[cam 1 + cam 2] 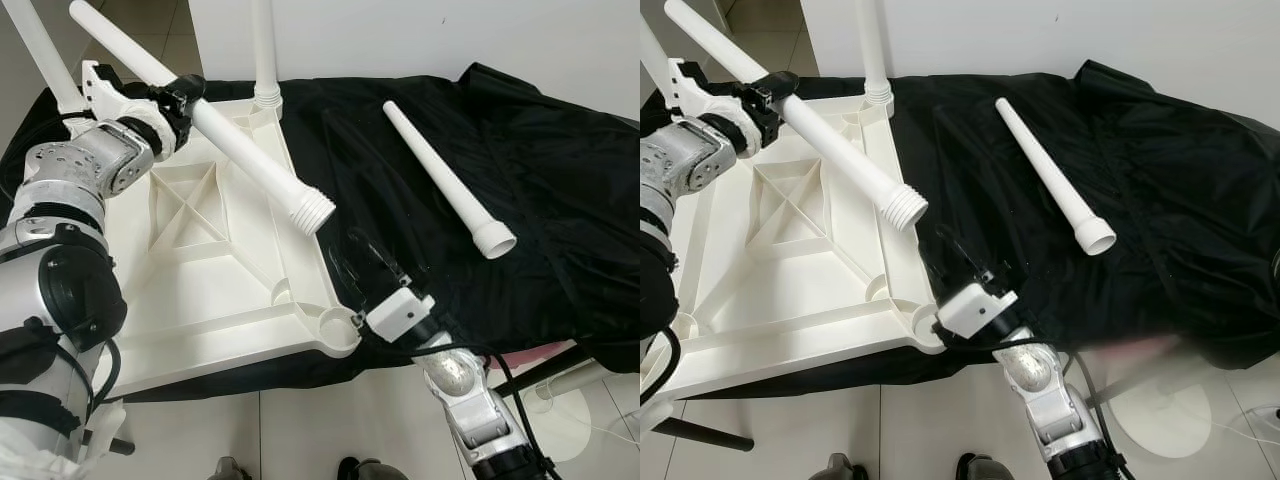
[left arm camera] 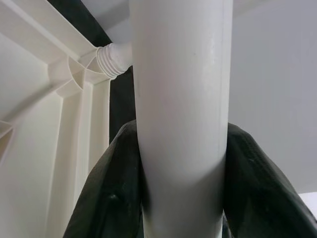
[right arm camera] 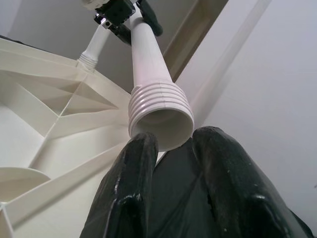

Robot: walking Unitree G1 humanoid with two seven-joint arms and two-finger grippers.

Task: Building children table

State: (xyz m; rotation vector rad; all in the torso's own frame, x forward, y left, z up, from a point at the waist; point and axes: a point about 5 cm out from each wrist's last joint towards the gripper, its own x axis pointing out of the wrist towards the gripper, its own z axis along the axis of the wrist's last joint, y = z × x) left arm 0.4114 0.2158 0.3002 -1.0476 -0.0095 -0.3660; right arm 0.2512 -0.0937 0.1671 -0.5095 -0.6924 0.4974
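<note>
Two eye views first: upturned white tabletop [image 1: 215,290] lying on black cloth [image 1: 560,190], ribs up. Left gripper [image 1: 185,100] clamped round a white leg [image 1: 215,135], held slantwise above the tabletop, threaded end [image 1: 313,211] pointing down toward the right gripper [image 1: 365,265]. Beyond the left gripper, one leg [image 1: 264,50] standing upright, screwed into the far corner; another upright leg [image 1: 42,50] at the picture's left edge. Right gripper low at the tabletop's near corner socket [image 1: 338,325], fingers hovering over the cloth just beside the rim, slightly parted, holding nothing. Farther right of it, a loose leg [image 1: 445,180] lying on the cloth.

Left wrist view: black fingers [image 2: 106,198] closed on either side of the leg, threaded joint [image 2: 113,60] of the standing leg behind.

Right wrist view: two fingers [image 3: 131,193] a little apart, empty; hollow threaded end [image 3: 161,116] hanging just above their tips, tabletop ribs alongside.
</note>
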